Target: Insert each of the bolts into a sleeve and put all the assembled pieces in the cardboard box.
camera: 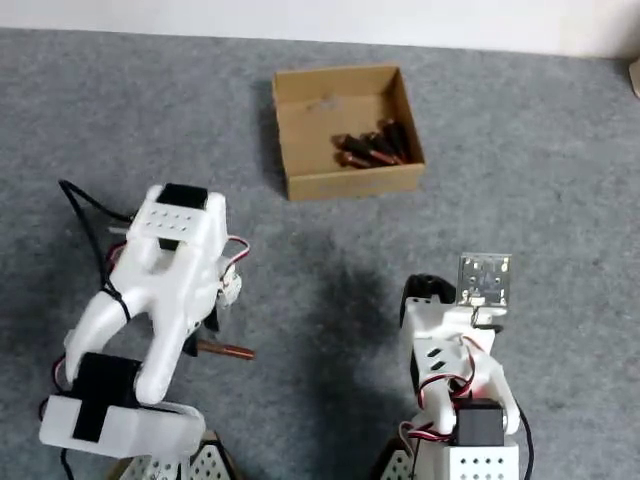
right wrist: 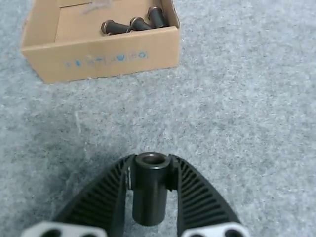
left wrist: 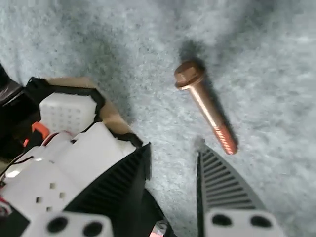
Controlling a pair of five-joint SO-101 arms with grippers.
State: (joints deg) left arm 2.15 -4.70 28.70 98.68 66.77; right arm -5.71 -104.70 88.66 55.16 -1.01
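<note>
A copper bolt (left wrist: 206, 108) lies flat on the grey carpet, its hex head away from my left gripper (left wrist: 173, 155). That gripper is open just short of the bolt's threaded tip, nothing between its fingers. From above, the bolt (camera: 228, 349) pokes out from under the left arm (camera: 160, 290). My right gripper (right wrist: 150, 170) is shut on a dark sleeve (right wrist: 150, 190), held upright with its bore facing up. The cardboard box (camera: 345, 130) stands at the back with several assembled dark pieces (camera: 375, 147) in its right half; the box (right wrist: 101, 42) is also ahead of the right gripper.
Grey carpet covers the whole table. Open carpet lies between the two arms and in front of the box. The right arm (camera: 460, 380) sits near the front edge, right of centre. Cables hang off the left arm.
</note>
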